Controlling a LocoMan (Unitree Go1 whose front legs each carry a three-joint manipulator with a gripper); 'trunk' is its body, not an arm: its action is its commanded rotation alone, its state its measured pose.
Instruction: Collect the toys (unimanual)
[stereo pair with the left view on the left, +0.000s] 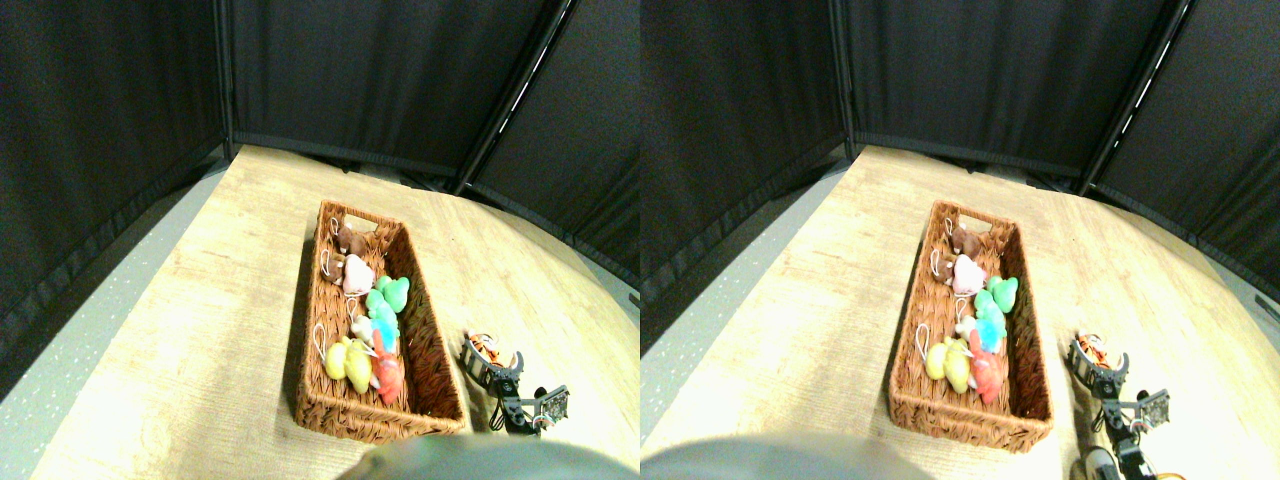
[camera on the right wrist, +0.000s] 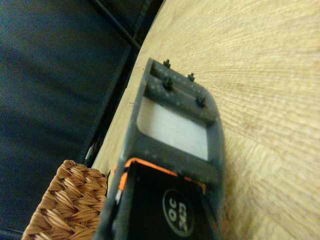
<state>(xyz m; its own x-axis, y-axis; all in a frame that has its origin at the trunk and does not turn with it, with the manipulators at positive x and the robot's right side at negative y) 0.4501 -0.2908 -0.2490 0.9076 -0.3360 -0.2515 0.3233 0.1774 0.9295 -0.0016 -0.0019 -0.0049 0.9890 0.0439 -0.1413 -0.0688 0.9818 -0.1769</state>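
Observation:
A brown woven basket (stereo pair with the left view on the left: 312, 300) lies lengthwise on the wooden table and holds several toys. A brown one (stereo pair with the left view on the left: 350, 240) is at the far end, then pink (stereo pair with the left view on the left: 357, 273), green (stereo pair with the left view on the left: 390, 293) and blue-white (stereo pair with the left view on the left: 384, 322). Yellow (stereo pair with the left view on the left: 350, 362) and red-orange (stereo pair with the left view on the left: 388, 372) lie at the near end. My right gripper is low over the table just right of the basket's near end. No toy is at it. In the wrist view the gripper (camera on the right wrist: 180, 85) points along the table with the basket's corner (camera on the right wrist: 70, 200) beside it; the orange there is the gripper's own trim.
The light wooden table (stereo pair with the left view on the left: 200, 330) stretches wide to the left and beyond the basket. Black curtain panels (stereo pair with the left view on the left: 380, 70) close off the back and sides. A grey floor strip (stereo pair with the left view on the left: 90, 330) runs along the table's left edge.

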